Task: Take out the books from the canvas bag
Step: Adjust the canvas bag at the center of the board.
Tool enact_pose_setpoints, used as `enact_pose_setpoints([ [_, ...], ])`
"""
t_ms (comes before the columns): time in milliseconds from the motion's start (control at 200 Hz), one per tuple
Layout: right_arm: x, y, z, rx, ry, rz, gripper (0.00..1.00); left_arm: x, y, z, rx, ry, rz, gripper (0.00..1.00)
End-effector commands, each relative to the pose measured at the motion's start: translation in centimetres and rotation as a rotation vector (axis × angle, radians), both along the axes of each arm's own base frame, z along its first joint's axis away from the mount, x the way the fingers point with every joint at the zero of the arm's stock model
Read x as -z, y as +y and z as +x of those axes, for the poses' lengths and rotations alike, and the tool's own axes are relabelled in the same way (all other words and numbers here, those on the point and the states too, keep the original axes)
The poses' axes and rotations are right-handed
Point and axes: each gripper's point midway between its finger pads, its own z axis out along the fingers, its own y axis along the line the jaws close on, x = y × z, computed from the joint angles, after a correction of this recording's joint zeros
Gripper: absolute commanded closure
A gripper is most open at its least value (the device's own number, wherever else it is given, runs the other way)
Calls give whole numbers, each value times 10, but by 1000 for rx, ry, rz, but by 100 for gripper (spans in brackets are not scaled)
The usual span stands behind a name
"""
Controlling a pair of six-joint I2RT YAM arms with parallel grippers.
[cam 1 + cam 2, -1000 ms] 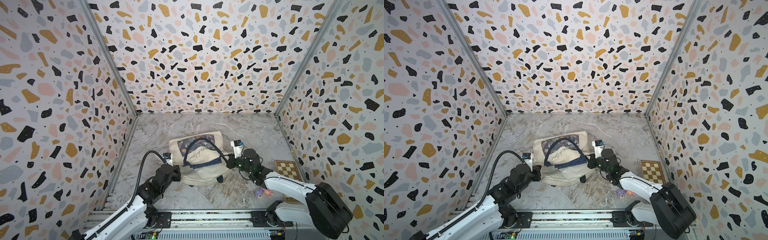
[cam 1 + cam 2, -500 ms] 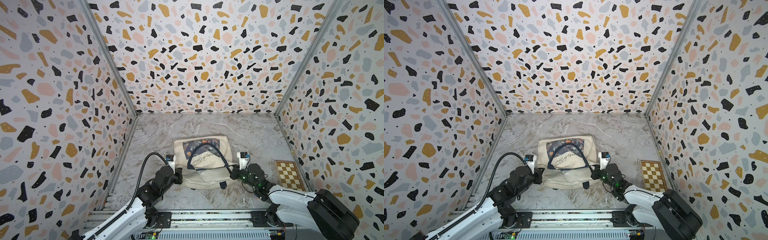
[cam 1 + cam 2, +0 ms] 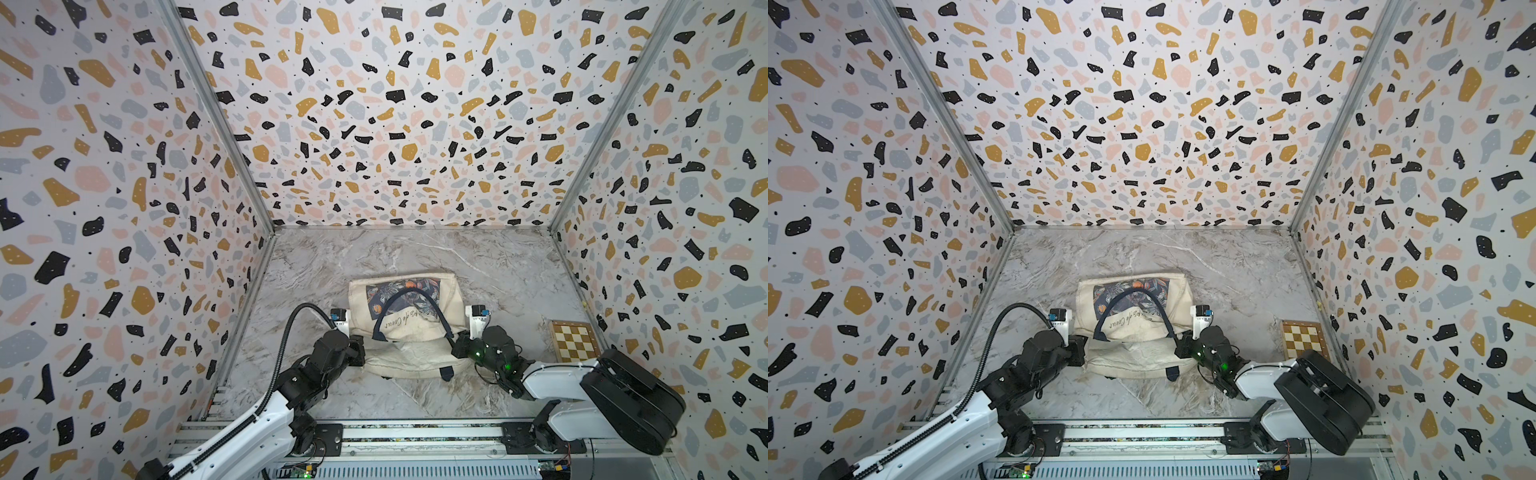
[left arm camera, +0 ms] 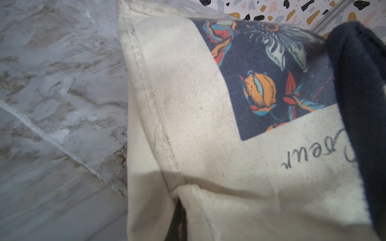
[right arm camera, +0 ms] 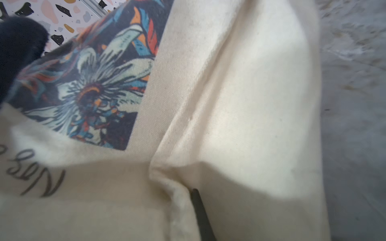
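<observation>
— How is the canvas bag (image 3: pixel 415 357) looking?
— Cream, lying slumped near the bench's front edge, midway between the sides, floral print facing up, navy handle (image 3: pixel 415 294) arching over it.
— Grippers?
— Left gripper (image 3: pixel 359 351) and right gripper (image 3: pixel 457 349) are each clamping a corner of its mouth.
— Room?
— Marble bench (image 3: pixel 374 253) is lying open toward the back edge; a checkered board (image 3: pixel 575 343) is sitting by the right edge; terrazzo walls (image 3: pixel 395 124) are enclosing three sides.

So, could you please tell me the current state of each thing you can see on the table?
Bag: lying down, printed side up.
Strap: looped over the print.
Left gripper: shut on the bag's edge.
Right gripper: shut on the bag's opposite edge.
Books: none in view.
Chessboard: lying flat, apart from the bag.
</observation>
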Motion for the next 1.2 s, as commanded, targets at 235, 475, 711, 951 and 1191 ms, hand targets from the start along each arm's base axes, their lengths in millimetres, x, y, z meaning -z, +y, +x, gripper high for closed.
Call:
enact_pose_setpoints([
  [235,-8,28,83,42,-42,60,100,-36,2,34,-100,-122,11,100],
  [475,-26,37,104,45,-56,18,100,-25,-9,42,-78,-115,0,100],
  [711,-91,25,82,98,-181,-41,48,-33,-17,34,-26,-159,-83,100],
  [951,-143,13,51,120,-235,-34,28,-47,-13,26,-19,-220,-146,100],
  [1191,-157,-2,17,141,-125,68,22,-49,-14,23,-11,-233,-170,100],
])
